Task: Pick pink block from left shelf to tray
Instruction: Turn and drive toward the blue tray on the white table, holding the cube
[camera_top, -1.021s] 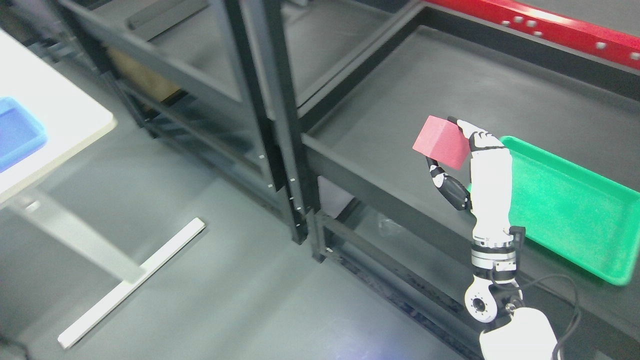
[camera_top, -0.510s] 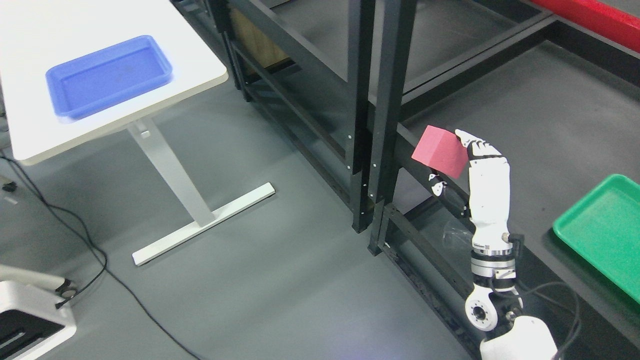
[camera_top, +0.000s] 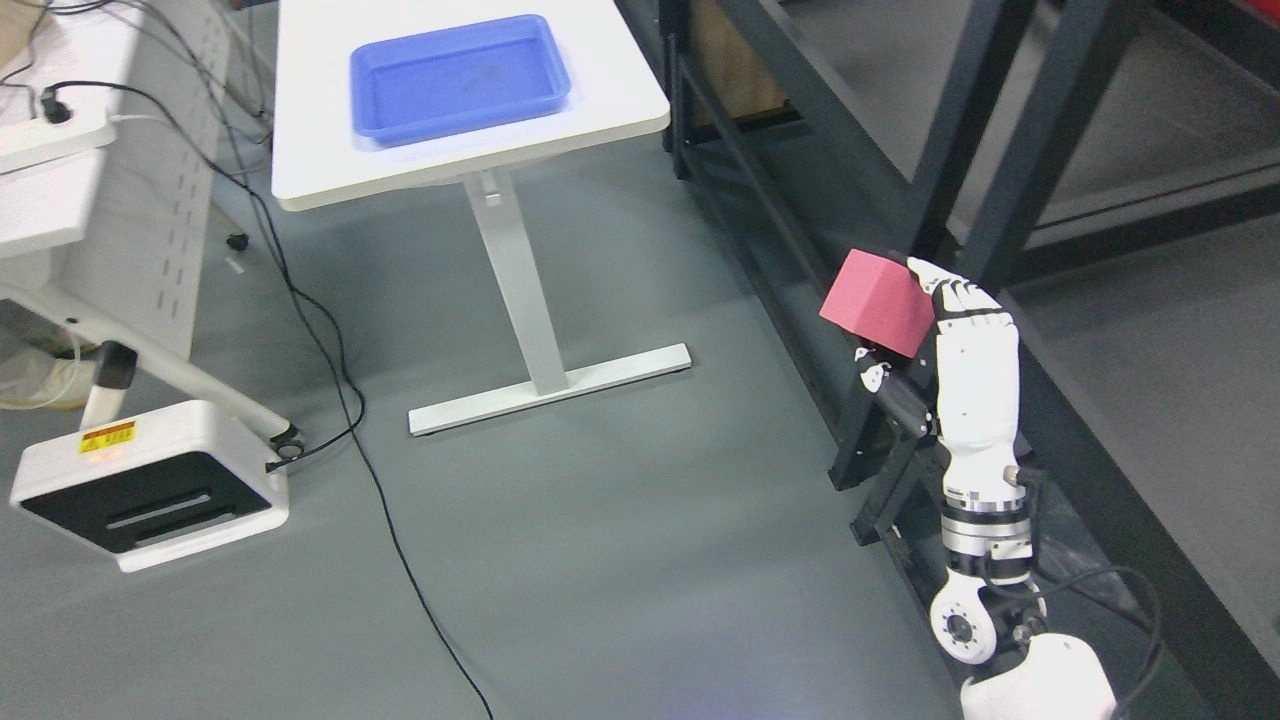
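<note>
Yellow sticker (camera_top: 107, 438) — print too small

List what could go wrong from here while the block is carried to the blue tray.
1. The right hand pinches the pink block at one end, most of it overhanging; it may slip and fall to the floor.
2. The blue tray sits on the white table, well away across open floor, so a long carry.
3. A black cable trails across the floor toward the table and may snag the base.
</note>
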